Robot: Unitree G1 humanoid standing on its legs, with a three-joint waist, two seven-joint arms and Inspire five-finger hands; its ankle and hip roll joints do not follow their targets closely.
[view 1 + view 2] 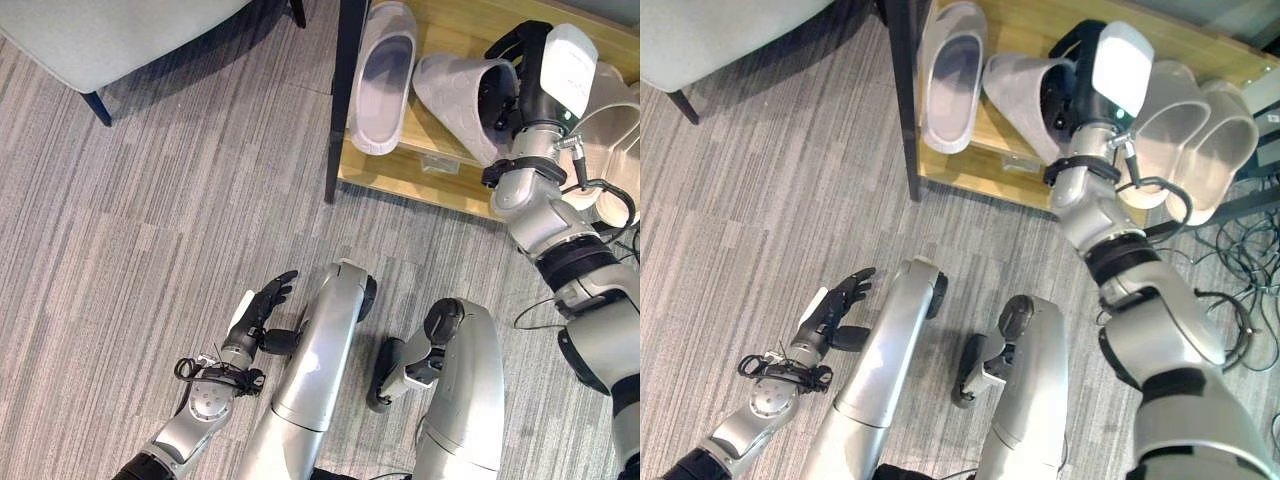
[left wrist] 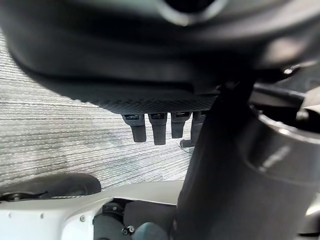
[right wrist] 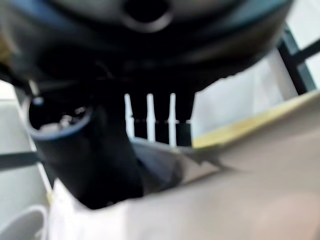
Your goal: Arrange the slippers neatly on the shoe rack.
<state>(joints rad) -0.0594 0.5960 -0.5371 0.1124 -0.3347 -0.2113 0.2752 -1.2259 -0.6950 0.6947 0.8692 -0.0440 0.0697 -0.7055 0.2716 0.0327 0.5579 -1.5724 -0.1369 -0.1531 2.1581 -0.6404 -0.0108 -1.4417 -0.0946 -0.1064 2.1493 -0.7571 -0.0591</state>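
The right hand [image 1: 515,75] gripped a grey slipper [image 1: 455,90] by its upper, tilted over the rack [image 1: 470,25] beside another slipper [image 1: 383,75]. Likely light, flexible foam; the upper's edge suits gripping. Left hand [image 1: 262,305] hung relaxed.

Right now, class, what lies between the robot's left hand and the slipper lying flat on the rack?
Bare carpet, then the rack's dark post, in both eye views.
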